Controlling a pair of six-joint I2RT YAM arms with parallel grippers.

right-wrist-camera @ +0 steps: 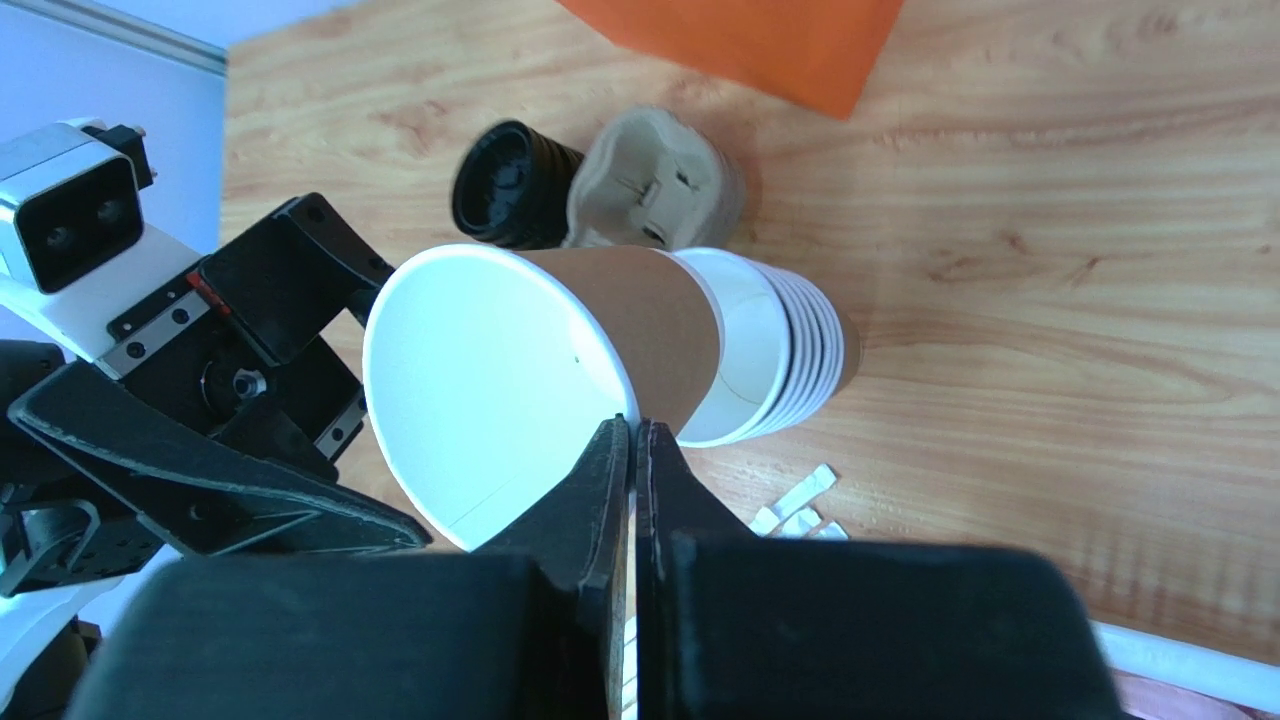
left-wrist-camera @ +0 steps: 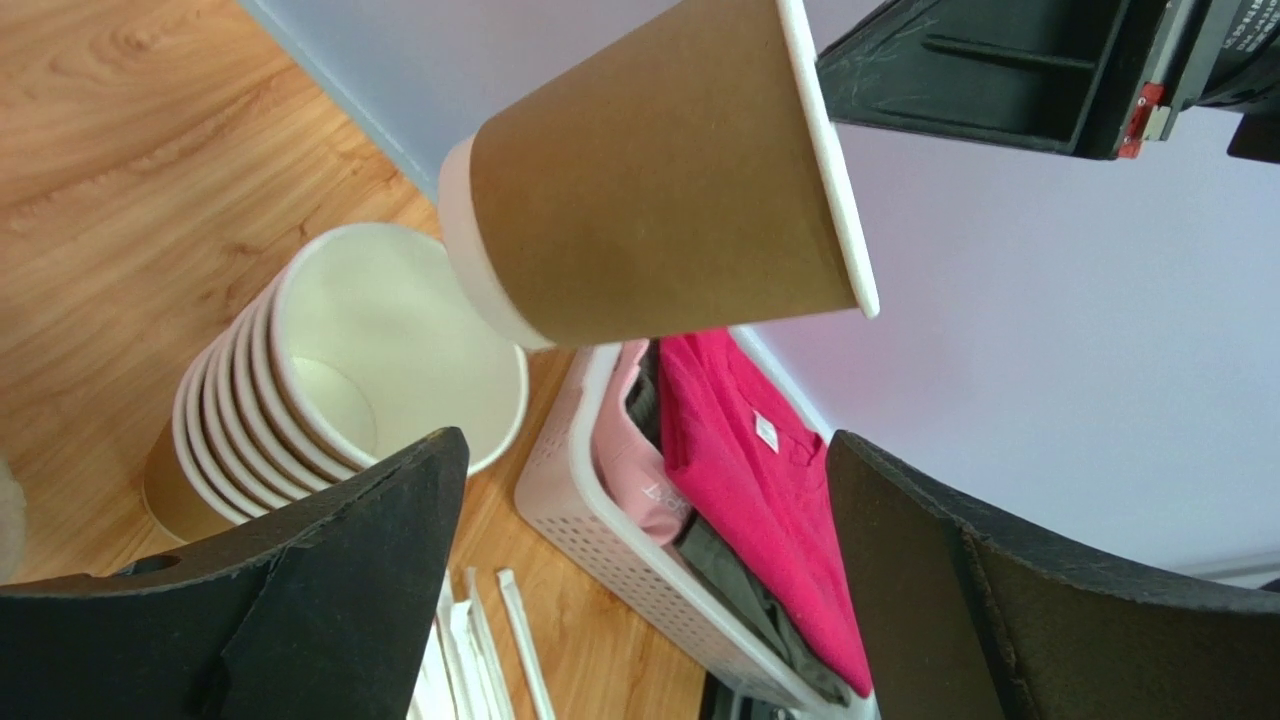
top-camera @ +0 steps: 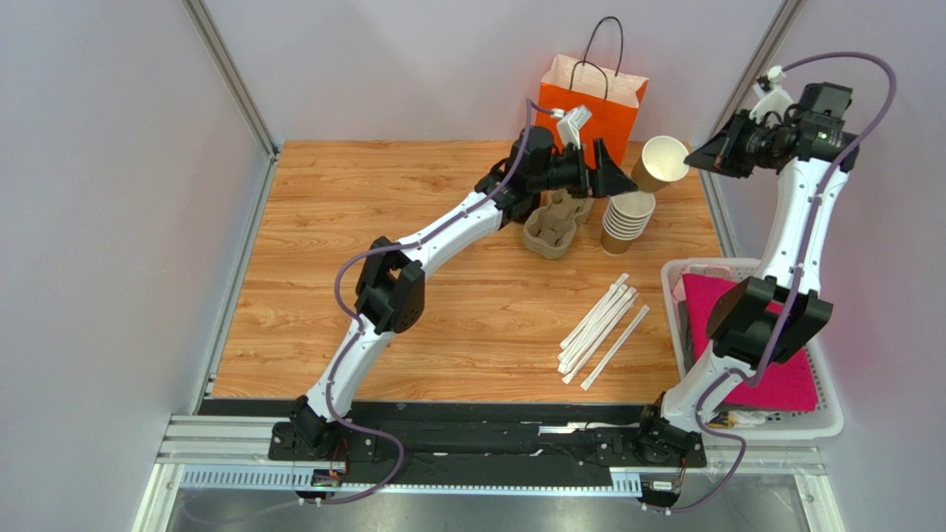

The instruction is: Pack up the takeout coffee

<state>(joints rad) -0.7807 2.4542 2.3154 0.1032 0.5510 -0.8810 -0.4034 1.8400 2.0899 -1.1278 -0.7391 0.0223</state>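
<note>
Pinches lidless paper cup (right-wrist-camera: 496, 383) by rim in closed right gripper (right-wrist-camera: 631, 450), cup stack (right-wrist-camera: 781, 353) just beyond fingertips; holds left gripper (left-wrist-camera: 646, 450) spread wide, empty, cup just ahead.

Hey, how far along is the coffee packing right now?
Early. Done: one cup is off the cup stack. In hand: the right jaws are shut on its rim, holding it tilted in the air, and the left jaws stand open beside it. Left: the cup has no lid, the black lids sit by the carrier, and the cup is not in the orange bag.
</note>
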